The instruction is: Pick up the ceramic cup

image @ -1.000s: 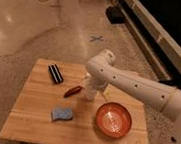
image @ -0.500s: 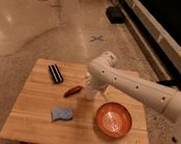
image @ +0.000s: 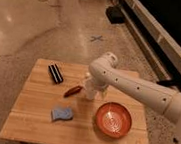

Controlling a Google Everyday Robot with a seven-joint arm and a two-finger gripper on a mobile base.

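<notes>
Reaching down mid-tabletop (image: 31,126), the claw (image: 94,93) sits at the ceramic cup (image: 87,85); grip state: cannot tell. The white arm (image: 132,85) masks much of the cup. Red item (image: 73,90) just left, orange bowl (image: 112,119) near, blue sponge (image: 63,114) and black block (image: 56,73) apart.

Warm indoor light falls from above. The polished floor (image: 20,21) carries pale patches of glare at the upper left, while the upper right corner sinks into near black. The wooden table (image: 31,124) is evenly lit, with only soft, short shadows beside the things on it. My white arm (image: 132,85) is the brightest shape; my gripper (image: 91,91), low over the middle of the table, looks a shade duller. The orange bowl (image: 113,119) shows faint glints inside.
</notes>
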